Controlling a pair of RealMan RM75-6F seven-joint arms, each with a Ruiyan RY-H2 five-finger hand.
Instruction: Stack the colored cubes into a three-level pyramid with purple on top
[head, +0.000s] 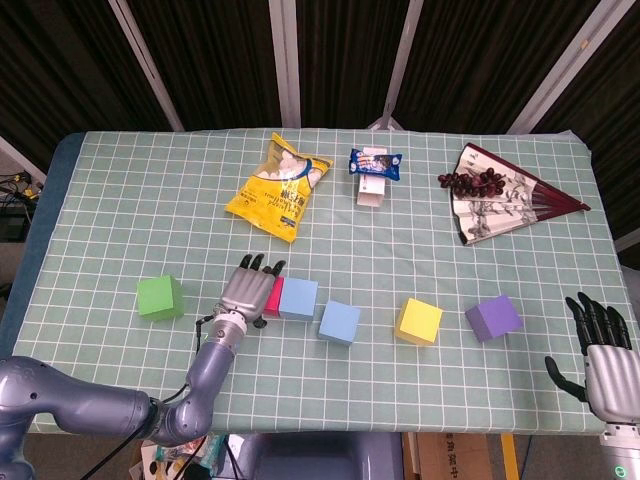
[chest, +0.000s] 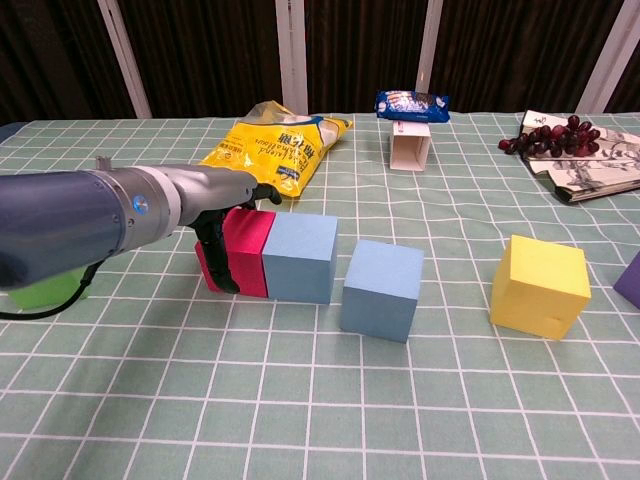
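While the left hand (head: 243, 290) rests its fingers on the red cube (chest: 240, 251) at lower left, touching a blue cube (head: 298, 298), the right hand (head: 605, 358) hangs open, fingers apart, at lower right.

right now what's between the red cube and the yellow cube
Two blue cubes: one touching the red cube, the other set slightly apart, then bare cloth up to the yellow cube. Both views show it; the head view is clearest.
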